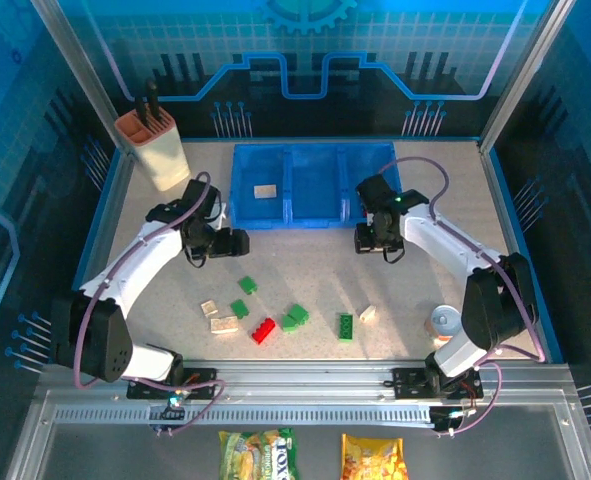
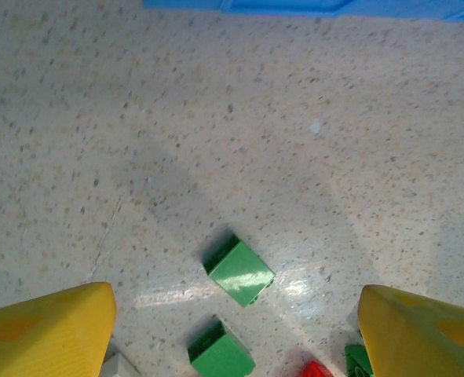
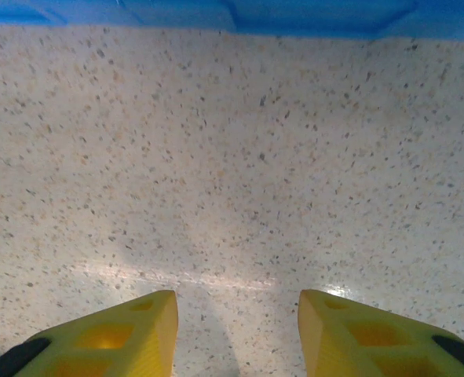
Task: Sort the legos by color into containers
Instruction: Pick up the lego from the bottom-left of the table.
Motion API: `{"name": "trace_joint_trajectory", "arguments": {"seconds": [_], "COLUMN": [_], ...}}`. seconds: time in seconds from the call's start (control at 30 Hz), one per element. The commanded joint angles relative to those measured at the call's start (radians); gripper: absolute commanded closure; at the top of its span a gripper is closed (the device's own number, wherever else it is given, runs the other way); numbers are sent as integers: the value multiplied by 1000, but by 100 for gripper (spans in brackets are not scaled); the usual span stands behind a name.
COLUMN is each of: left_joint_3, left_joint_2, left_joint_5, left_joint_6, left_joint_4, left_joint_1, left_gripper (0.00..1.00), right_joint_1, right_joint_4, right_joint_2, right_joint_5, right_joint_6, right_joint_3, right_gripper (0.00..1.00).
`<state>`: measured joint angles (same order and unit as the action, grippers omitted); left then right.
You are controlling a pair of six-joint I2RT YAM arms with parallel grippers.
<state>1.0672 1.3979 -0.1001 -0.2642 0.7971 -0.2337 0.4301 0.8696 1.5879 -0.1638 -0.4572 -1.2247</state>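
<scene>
The blue containers [image 1: 320,215] stand as one row of bins at the back centre; a cream lego [image 1: 265,190] lies in the left bin. Loose legos lie on the table in front: green [image 1: 247,285], green [image 1: 239,308], cream, cream [image 1: 223,324], red [image 1: 264,330], green [image 1: 295,317], green, green [image 1: 346,326] and cream [image 1: 367,312]. My left gripper [image 1: 241,242] hovers open just behind the green ones. Its wrist view shows a green brick [image 2: 239,272] ahead of the gap [image 2: 237,302] and another green brick [image 2: 221,353] below. My right gripper [image 1: 378,250] [image 3: 237,302] stands open over bare table near the right bin.
A beige knife block [image 1: 155,148] stands at the back left. A small round tin can [image 1: 443,320] sits by the right arm's base. Two snack bags [image 1: 260,455] [image 1: 373,457] lie below the front rail. The container's blue edge [image 3: 232,16] runs along the top of the right wrist view.
</scene>
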Motion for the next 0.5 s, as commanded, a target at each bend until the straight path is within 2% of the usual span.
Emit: {"name": "trace_joint_trajectory", "arguments": {"seconds": [0.0, 0.47], "left_joint_3": [-61, -294], "left_joint_2": [-37, -126], "left_joint_5": [77, 215], "left_joint_6": [-103, -368], "left_joint_4": [80, 52], "left_joint_1": [-10, -12], "left_gripper": [19, 22], "right_joint_1": [10, 15], "right_joint_4": [-41, -96], "right_joint_2": [-20, -9], "right_joint_5": [8, 13], "right_joint_6": [-24, 19], "right_joint_3": [48, 135], "right_gripper": [54, 55]}}
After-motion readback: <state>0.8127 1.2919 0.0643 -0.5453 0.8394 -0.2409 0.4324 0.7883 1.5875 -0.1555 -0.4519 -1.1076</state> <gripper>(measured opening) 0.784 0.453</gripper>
